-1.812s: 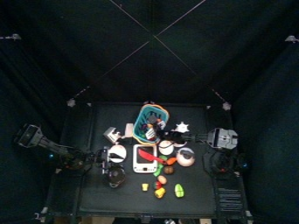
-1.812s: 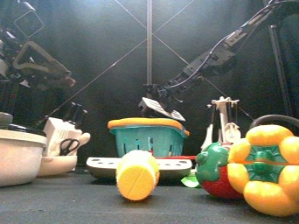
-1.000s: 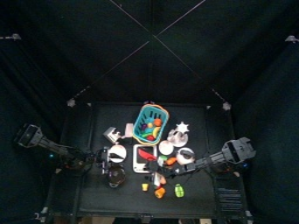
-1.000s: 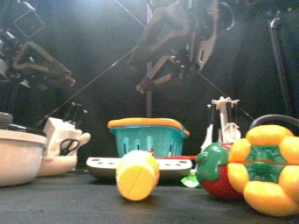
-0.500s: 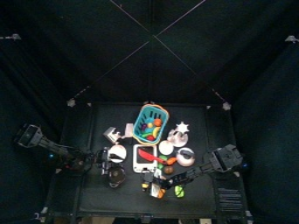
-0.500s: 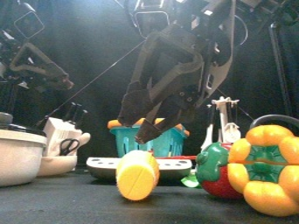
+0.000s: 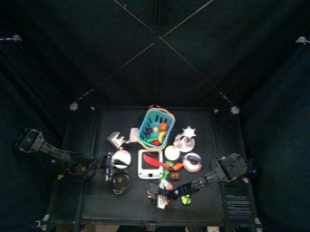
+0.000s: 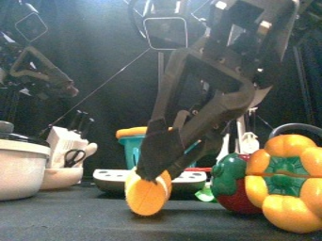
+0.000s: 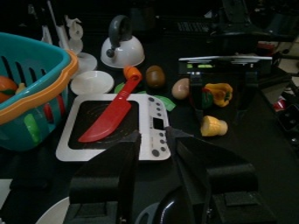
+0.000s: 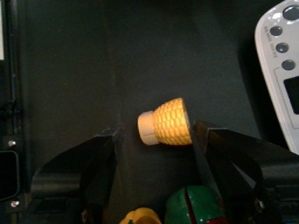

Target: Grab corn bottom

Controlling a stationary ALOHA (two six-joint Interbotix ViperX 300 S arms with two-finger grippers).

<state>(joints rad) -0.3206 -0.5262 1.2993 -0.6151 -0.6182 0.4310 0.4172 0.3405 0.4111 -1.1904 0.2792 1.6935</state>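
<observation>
The black surface (image 7: 109, 207) is crowded with toy kitchen things, and the right arm reaches low over its front part from the right side. In the front view it fills the middle, coming down at a slant towards the near edge.

The right pincer (image 10: 170, 138) stands wide apart, one jaw on each side of the corn bottom (image 10: 167, 122). In the right wrist view the yellow kernelled stub lies on its side on bare surface between the two jaws, its cut pale end facing away from the white scale. I cannot tell whether either jaw touches it; nothing is clamped. In the front view the corn bottom (image 8: 147, 195) sits at the front of the surface with the dark jaw tips right over its top, and from above it is mostly hidden under the pincer (image 7: 169, 187).

The left arm rests at the left side, and its left pincer (image 9: 152, 179) hangs above the surface holding nothing; I cannot tell how far its jaws are parted.

Behind the corn stand a teal basket (image 8: 142, 145) with an orange rim and a white scale (image 9: 117, 131) with a red knife (image 9: 111, 114) lying on it. To the right of the corn in the front view are a red-and-green strawberry (image 8: 232, 185) and a yellow bell pepper (image 8: 289, 179), touching each other. A white pot (image 8: 22, 169) is at the far left.
</observation>
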